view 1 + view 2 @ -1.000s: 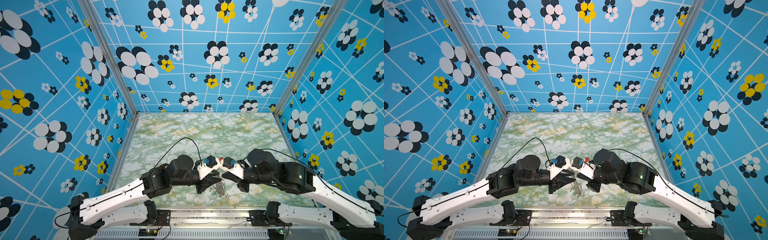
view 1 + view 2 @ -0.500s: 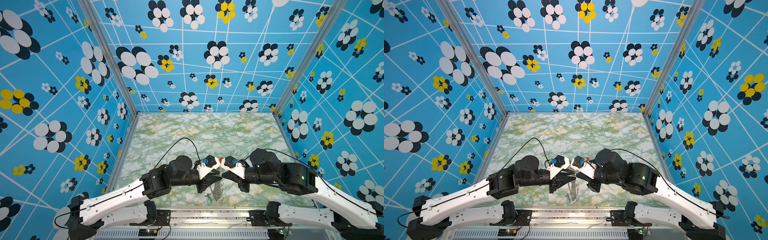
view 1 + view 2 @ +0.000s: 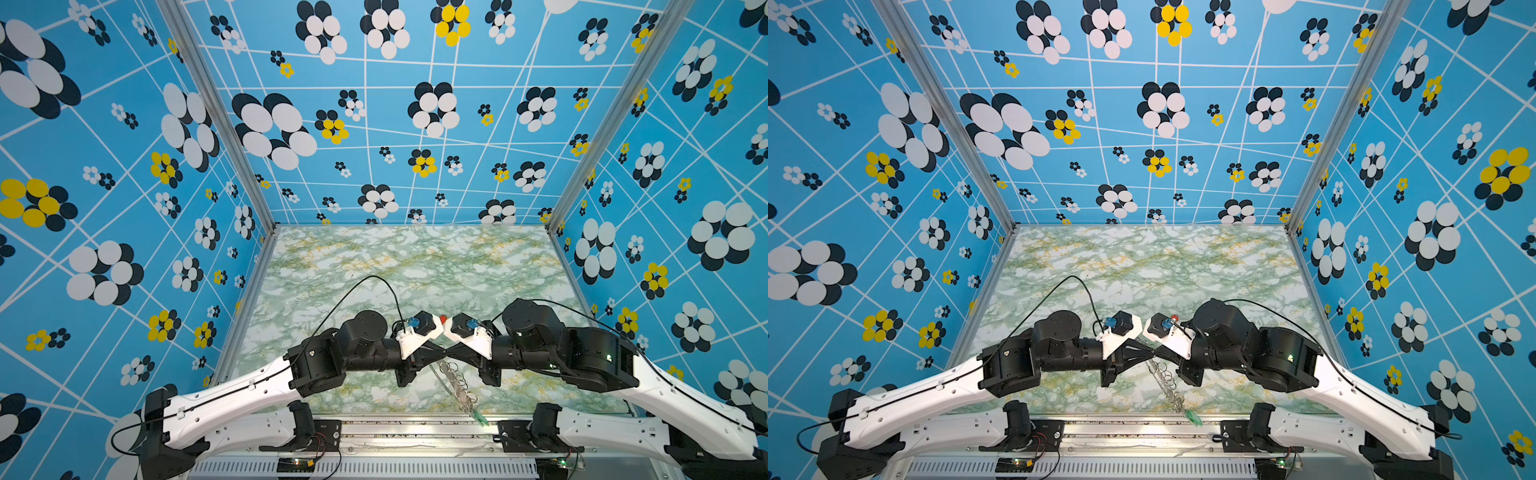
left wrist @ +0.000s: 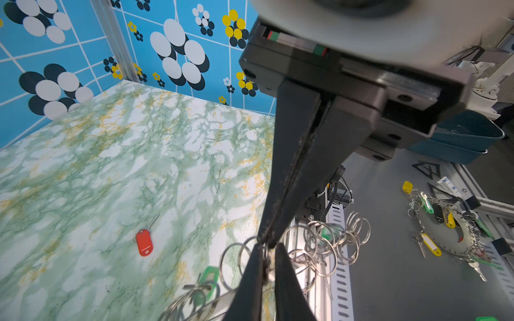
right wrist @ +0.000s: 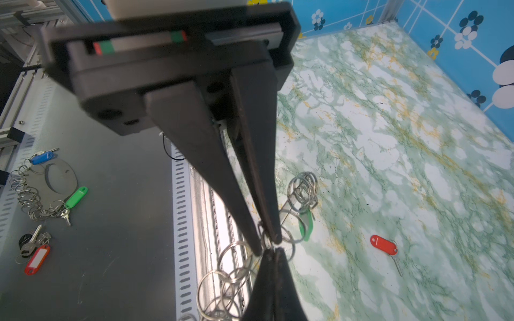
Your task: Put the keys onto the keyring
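Both grippers meet tip to tip above the table's front middle. The keyring hangs from them, edge-on, its wire rings fanned out. My right gripper is shut on one ring. The left gripper has its fingers nearly together, with a ring pinched between them. A green-tagged key dangles at the keyring's low end. The red-tagged key lies flat on the marble table, behind the grippers.
The table's metal front rail runs just below the hanging rings. Past it, on the dark floor, lie other keyrings with coloured tags and a blue bin. Patterned blue walls close in the table's left, right and back.
The left gripper's fingers have narrowed onto the ring. Both arms stay almost where they were, and the keyring still hangs between them.
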Action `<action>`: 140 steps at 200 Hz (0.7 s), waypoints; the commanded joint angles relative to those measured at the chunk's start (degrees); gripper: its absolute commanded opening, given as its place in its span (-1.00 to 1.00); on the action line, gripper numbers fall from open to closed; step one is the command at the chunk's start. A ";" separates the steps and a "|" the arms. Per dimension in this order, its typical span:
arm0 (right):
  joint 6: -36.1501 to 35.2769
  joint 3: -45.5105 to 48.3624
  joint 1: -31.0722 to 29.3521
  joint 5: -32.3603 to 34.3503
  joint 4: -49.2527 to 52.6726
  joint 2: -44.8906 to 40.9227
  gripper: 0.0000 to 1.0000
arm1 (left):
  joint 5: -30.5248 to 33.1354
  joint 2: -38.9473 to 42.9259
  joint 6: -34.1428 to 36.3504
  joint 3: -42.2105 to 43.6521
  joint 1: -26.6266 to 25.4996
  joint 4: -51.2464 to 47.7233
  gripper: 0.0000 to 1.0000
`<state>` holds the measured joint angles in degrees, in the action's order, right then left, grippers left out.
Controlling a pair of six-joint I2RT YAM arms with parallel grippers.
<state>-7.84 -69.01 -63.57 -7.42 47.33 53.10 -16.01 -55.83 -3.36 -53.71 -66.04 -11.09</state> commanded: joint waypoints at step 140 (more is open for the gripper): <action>2.83 0.63 0.22 1.12 -4.96 -3.43 -0.69 | -0.77 3.41 10.07 0.21 -1.44 -2.51 -1.00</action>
<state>-6.33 -68.84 -63.66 -7.92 46.98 52.12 -15.38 -55.13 1.32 -54.19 -66.37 -11.75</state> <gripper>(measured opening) 0.052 0.046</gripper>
